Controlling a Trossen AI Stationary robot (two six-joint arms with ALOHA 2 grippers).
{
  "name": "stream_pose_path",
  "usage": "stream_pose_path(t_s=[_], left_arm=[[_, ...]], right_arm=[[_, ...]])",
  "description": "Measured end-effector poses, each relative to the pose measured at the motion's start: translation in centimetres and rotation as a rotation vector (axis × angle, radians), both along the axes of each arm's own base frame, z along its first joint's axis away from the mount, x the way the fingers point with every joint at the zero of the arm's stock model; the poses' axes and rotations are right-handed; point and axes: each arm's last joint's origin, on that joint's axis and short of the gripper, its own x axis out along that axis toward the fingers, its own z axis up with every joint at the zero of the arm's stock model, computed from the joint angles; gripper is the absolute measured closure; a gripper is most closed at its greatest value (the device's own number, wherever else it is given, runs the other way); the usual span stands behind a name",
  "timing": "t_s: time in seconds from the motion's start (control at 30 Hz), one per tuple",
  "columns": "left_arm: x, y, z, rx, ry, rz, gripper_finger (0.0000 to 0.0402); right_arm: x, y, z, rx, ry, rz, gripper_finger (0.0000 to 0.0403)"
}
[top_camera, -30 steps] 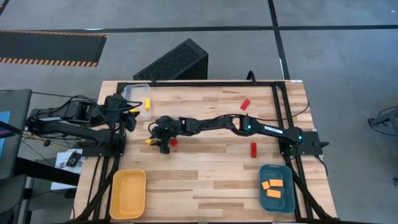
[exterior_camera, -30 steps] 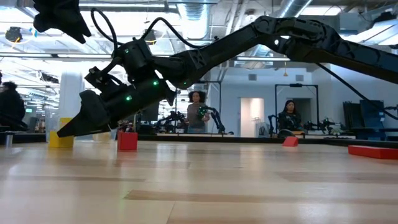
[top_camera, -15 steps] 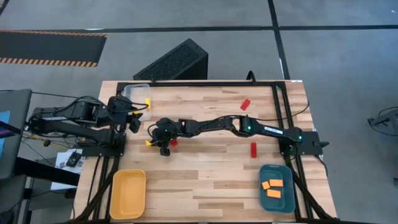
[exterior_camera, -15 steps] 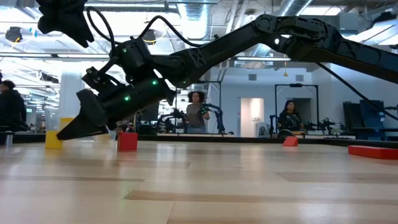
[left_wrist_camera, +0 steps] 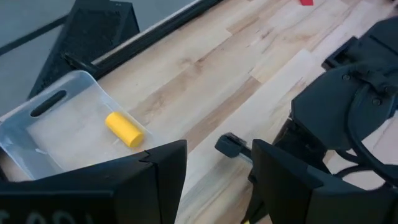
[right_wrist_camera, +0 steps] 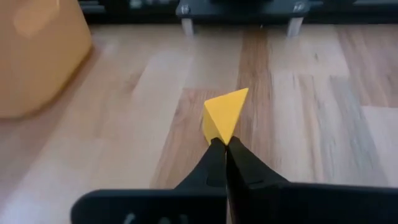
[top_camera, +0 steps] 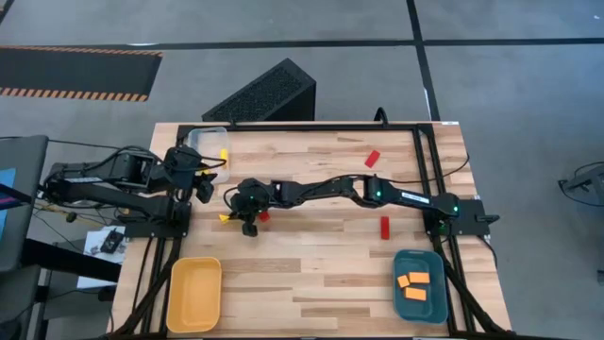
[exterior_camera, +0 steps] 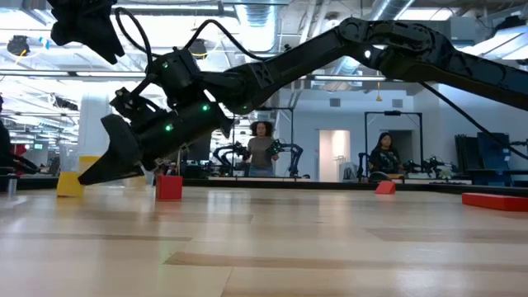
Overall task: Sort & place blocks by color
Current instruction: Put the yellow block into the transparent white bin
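Observation:
A small yellow block (right_wrist_camera: 225, 114) lies flat on the table just beyond the tips of my right gripper (right_wrist_camera: 222, 145), which is shut with nothing between its fingers. In the high view this gripper (top_camera: 232, 215) has reached across to the table's left half, with the yellow block (top_camera: 224, 216) on its left and a small red block (top_camera: 263, 216) beside it. My left gripper (left_wrist_camera: 217, 168) hovers open and empty near a clear tray (left_wrist_camera: 62, 121) that holds a yellow cylinder (left_wrist_camera: 124, 129). My right gripper's shut fingertips (right_wrist_camera: 217, 149) meet the yellow block's nearest corner (right_wrist_camera: 217, 134). They come slanting down from the table's right side. The block stays flat on the table and is not between the fingers.
Red blocks lie at the far right (top_camera: 372, 158) and right middle (top_camera: 384, 227). A teal tray (top_camera: 419, 300) at the near right holds orange blocks. A yellow tray (top_camera: 194, 293) stands at the near left. People stand in the room beyond the table.
My right gripper has shut at the yellow block without taking hold of it. The block has slid a little toward the table's left edge, still flat on the table.

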Motion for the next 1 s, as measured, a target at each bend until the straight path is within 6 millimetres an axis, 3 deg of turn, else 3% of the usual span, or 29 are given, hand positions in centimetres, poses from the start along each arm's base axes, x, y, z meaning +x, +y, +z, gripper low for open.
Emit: stream_pose_path(t_s=[0.13, 0.3, 0.47, 0.63, 0.83, 1.0], left_arm=[[-0.2, -0.2, 0.3, -0.053, 0.002, -0.038, 0.0233], [-0.9, -0.3, 1.8, -0.113, -0.014, -0.086, 0.0233], [-1.2, -0.7, 3.2, -0.167, -0.038, -0.235, 0.0221], [-0.9, -0.9, 4.0, -0.157, -0.083, -0.366, 0.0172], [0.8, -0.9, 5.2, 0.017, -0.176, -0.467, 0.0108], [2.2, -0.8, 5.6, 0.134, -0.19, -0.501, 0.0087]], right_arm=[[-0.2, -0.1, 2.7, 0.042, -0.008, -0.027, 0.0394], [-1.8, -0.4, 9.2, 0.038, 0.004, -0.032, 0.04], [-5.1, -1.1, 16.2, -0.005, 0.061, -0.025, 0.0399], [-8.5, -1.9, 22.9, -0.05, -0.006, -0.027, 0.04], [-10.0, -2.1, 25.7, -0.067, -0.059, -0.038, 0.04], [-10.5, -1.4, 26.9, -0.065, -0.088, -0.03, 0.0399]])
